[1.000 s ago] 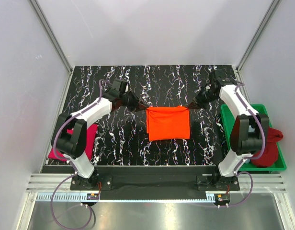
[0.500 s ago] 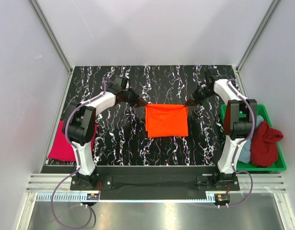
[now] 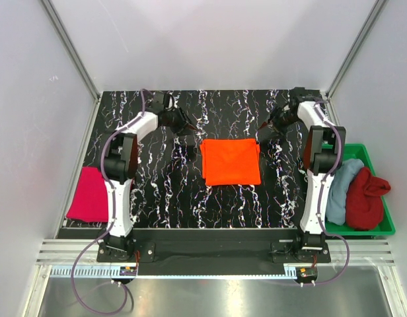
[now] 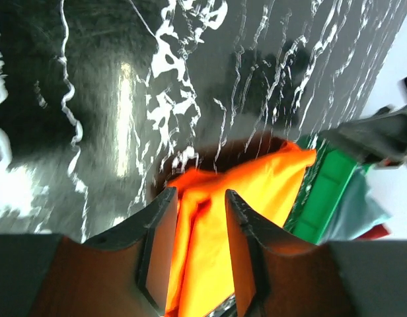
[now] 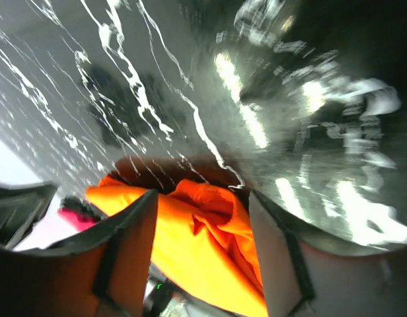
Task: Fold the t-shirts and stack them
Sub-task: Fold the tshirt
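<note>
While left fingers (image 4: 157,251) and right fingers (image 5: 279,264) stand parted, empty, the folded orange t-shirt (image 3: 231,162) lies on the table (image 3: 157,191) between them.

A black bench (image 3: 157,191) veined with white marbling fills the floor of the enclosure. A green plastic tray (image 3: 386,214) sits at its right edge, toward the near side. Plain white walls (image 3: 210,46) close in the back and both sides, joined by slanting aluminium posts (image 3: 71,49). A slotted aluminium rail (image 3: 210,259) runs along the near edge, with a dull metal sheet (image 3: 210,297) below it.
</note>
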Available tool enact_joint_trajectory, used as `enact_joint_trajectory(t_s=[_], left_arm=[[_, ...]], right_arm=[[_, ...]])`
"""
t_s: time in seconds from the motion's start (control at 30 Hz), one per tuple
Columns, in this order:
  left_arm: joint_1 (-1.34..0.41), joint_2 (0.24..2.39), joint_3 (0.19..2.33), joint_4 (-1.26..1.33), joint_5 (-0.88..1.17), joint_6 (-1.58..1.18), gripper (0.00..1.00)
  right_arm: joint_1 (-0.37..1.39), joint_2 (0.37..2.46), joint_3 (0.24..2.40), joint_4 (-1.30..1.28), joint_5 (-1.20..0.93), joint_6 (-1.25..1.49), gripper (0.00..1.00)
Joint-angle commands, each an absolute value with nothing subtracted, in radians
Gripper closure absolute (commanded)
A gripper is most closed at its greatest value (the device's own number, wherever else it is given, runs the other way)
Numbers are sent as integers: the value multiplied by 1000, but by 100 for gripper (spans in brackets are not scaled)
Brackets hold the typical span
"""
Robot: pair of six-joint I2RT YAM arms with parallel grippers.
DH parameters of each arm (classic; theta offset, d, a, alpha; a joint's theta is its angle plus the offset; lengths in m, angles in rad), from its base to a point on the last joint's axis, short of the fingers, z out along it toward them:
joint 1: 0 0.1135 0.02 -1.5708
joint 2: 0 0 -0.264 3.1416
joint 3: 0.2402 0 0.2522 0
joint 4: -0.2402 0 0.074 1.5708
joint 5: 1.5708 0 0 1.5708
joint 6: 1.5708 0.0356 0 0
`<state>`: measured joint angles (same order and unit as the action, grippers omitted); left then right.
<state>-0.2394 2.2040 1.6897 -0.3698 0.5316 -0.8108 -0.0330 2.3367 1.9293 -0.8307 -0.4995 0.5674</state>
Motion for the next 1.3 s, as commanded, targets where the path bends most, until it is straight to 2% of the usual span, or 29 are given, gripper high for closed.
enact_joint_trajectory(t_s=[0.0, 0.13, 0.23, 0.3, 0.4, 0.47, 0.57, 0.73, 1.0, 1.27], left_arm=[[-245, 2031, 1691, -434, 500, -664, 60], [-302, 1911, 1565, -350, 598, -692, 58], [-342, 1868, 1420, -111, 687, -810, 59], [-356, 1876, 1364, 67, 713, -917, 61], [-370, 1932, 1304, 257, 723, -1026, 64], [-368, 1971, 1276, 415, 729, -1115, 65], [-368, 2058, 1281, 552, 716, -1189, 66], [-365, 2203, 1354, 577, 696, -1204, 68], [-331, 2302, 1431, 308, 620, -1085, 70], [-301, 2322, 1551, 62, 615, -928, 69]], right_arm=[[-43, 2246, 1999, -902, -392, 436, 33], [-37, 2106, 1876, -855, -463, 416, 38], [-12, 2007, 1702, -688, -593, 462, 44], [-6, 1985, 1620, -623, -679, 498, 60], [25, 1988, 1544, -511, -780, 558, 78], [28, 1994, 1503, -393, -808, 601, 80], [28, 2045, 1463, -276, -870, 667, 82], [28, 2180, 1497, -209, -913, 696, 82], [6, 2322, 1528, -195, -888, 677, 81], [-64, 2347, 1607, -262, -862, 635, 78]])
